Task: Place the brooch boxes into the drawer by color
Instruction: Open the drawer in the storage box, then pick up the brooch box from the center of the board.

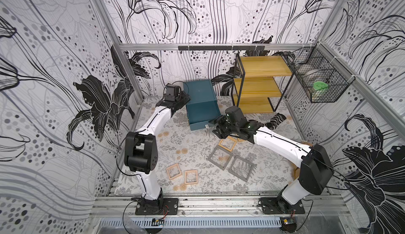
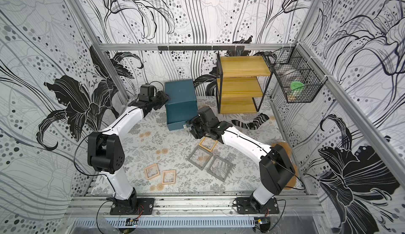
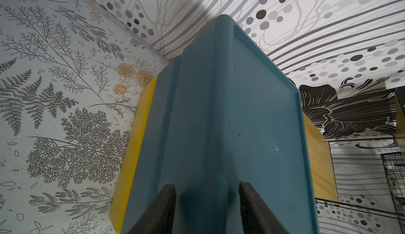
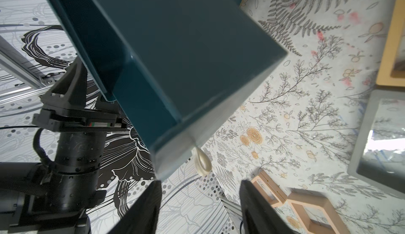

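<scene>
Nearest, two pinkish-tan brooch boxes (image 1: 174,171); beyond, two grey boxes (image 1: 221,157) close beside a yellow box (image 1: 228,145); all on the mat, none stowed.

Right gripper (image 4: 201,182) parted, knob (image 4: 202,161) just ahead, unheld.

Drawer (image 1: 202,114) pulled out, no box visible inside.

Left gripper (image 3: 207,184) parted astride chest edge.

Risks: unsteadied chest sliding; crowded boxes snagging.

Farthest, wire basket (image 1: 338,86) holding green-lidded jar (image 1: 320,86).

Teal drawer (image 1: 200,95) partly pulled open; yellow brooch box (image 1: 228,145), grey boxes (image 1: 220,158), pinkish boxes (image 1: 173,171) lie flat
</scene>
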`<state>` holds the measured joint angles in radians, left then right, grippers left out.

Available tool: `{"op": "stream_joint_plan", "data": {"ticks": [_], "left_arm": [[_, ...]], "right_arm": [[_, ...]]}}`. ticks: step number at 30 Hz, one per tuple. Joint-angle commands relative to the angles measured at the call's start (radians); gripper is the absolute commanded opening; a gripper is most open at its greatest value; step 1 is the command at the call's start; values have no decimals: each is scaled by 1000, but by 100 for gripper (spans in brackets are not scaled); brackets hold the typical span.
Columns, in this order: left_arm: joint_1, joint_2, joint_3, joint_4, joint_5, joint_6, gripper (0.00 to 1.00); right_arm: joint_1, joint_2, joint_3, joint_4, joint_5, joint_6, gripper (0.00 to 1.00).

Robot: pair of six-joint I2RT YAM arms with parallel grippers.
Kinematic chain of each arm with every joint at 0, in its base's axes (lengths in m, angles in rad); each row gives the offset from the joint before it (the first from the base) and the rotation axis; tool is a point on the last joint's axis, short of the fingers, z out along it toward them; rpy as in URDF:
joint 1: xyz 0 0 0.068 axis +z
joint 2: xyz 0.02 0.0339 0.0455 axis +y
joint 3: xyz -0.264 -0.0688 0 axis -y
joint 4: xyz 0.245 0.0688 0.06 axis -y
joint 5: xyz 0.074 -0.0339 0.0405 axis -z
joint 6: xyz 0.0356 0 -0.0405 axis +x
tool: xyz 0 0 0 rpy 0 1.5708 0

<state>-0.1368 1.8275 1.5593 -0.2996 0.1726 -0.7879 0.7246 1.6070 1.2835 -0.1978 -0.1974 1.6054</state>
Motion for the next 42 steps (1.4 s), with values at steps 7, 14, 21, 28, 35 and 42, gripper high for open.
{"op": "stream_joint_plan", "data": {"ticks": [7, 14, 21, 28, 35, 42], "left_arm": [[-3, -92, 25, -15, -56, 12, 55], [-7, -210, -31, -42, -128, 14, 55], [-13, -404, -186, -73, -174, 33, 54], [-37, -616, -383, -80, -118, 82, 51], [-100, -803, -517, -108, -63, 146, 50], [-188, -967, -649, -116, 24, 206, 49]], "right_arm": [[3, -57, 123, -187, 82, -166, 66], [-27, -80, 196, -352, 152, -344, 66], [-164, -122, 174, -459, 124, -609, 61], [-322, -121, 194, -620, 136, -979, 61], [-400, -119, 130, -651, 214, -1195, 67], [-401, -96, 83, -612, 259, -1260, 76]]}}
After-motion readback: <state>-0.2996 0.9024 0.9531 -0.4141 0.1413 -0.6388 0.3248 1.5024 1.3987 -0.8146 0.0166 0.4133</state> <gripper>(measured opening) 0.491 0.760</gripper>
